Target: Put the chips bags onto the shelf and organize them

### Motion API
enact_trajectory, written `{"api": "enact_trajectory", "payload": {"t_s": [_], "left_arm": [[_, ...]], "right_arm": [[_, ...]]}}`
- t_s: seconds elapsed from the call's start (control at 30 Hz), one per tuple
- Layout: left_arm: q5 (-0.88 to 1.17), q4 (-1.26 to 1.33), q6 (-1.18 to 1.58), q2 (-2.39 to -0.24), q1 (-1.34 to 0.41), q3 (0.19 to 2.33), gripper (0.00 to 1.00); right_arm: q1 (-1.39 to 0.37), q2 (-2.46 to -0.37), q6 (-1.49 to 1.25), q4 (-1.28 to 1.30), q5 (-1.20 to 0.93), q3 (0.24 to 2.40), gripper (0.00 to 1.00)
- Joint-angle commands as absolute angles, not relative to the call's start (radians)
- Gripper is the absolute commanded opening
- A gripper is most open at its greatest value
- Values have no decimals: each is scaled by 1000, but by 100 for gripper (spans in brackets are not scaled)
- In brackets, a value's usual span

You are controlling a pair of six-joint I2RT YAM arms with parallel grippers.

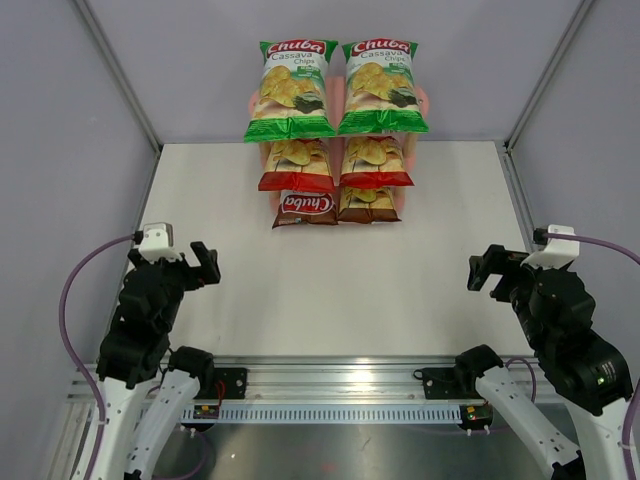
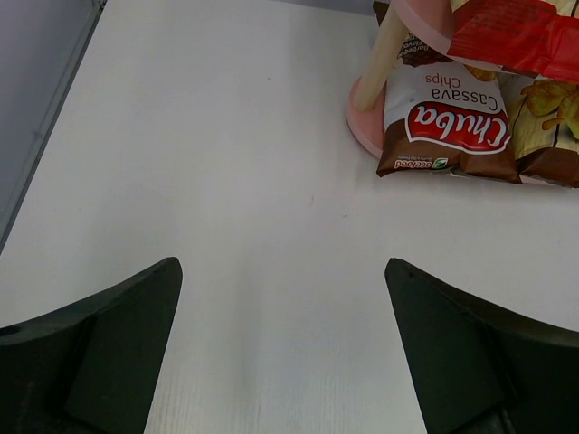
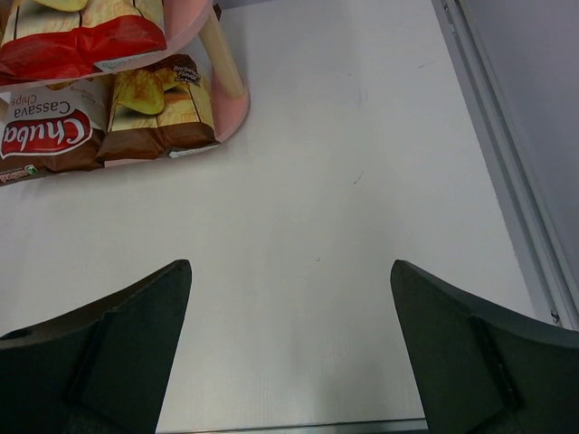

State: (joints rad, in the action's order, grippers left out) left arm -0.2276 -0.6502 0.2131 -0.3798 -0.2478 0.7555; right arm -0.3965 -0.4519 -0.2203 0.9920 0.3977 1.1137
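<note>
Chips bags: six, all on the shelf [image 2: 362, 122], in three same-colour pairs, side by side.
Green bags [image 1: 291, 90]: two, on the top tier, lying flat, logos at the far end.
Red bags [image 1: 296, 165]: two, on the middle tier, mostly hidden under the green pair in the top view.
Brown bags [image 1: 305, 208]: two, on the bottom tier; the left one shows its logo at the near end.
Shelf: one, pink, three tiers on light posts [image 2: 380, 54], standing at the far middle of the desk [image 1: 340, 300].
Arms: two, each folded back at its own side of the desk near the front edge, well apart from the shelf.
Left fingers [image 2: 118, 344]: spread wide, nothing between them, above bare desk, aimed toward the shelf's left end.
Right fingers [image 3: 470, 344]: spread wide, nothing between them, above bare desk, aimed toward the shelf's right end.
</note>
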Motion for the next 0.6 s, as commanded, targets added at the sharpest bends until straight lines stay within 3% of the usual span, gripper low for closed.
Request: {"api": "enact_trajectory", "payload": {"t_s": [0.0,0.57], "left_arm": [[-222,-600,190,-344,-241,749,99],[-236,-594,192,-322,-241,738,99]], "right_arm": [[-397,-459,-195,942,391,1108,99],[-397,-448,-172,937,382,1104,99]]}}
